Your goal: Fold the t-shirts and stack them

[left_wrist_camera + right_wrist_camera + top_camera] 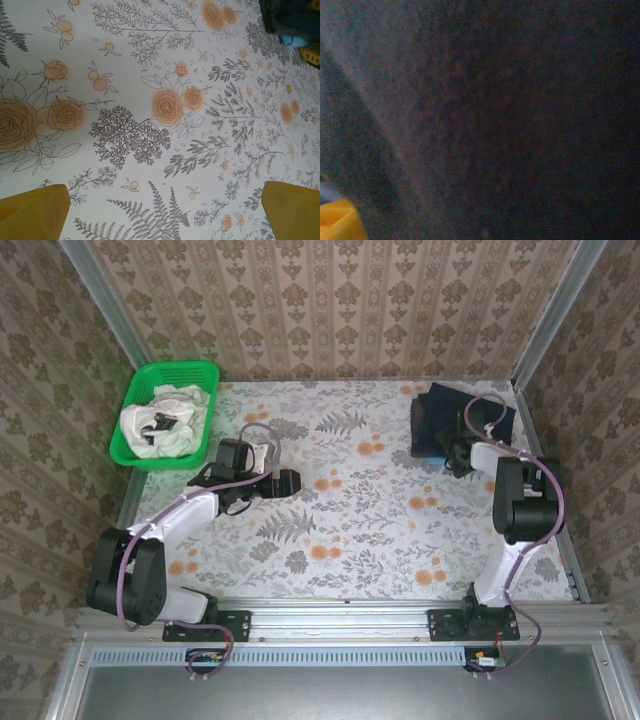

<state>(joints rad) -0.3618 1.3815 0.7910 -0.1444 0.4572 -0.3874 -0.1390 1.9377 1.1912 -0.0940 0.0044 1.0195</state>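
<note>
left claw [285, 480] near basket [175, 368] (white shirts [165, 425] inside)

- Dark shirts [440, 418]: folded stack at the table's [350, 530] far right corner, light blue shirt [295, 40] showing at its near edge.
- White shirts [160, 425], black marks: crumpled in basket [180, 368], far left corner.

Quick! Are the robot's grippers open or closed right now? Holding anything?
Left gripper: open, holding nothing.
Right gripper: open, at the dark t-shirts.
</note>
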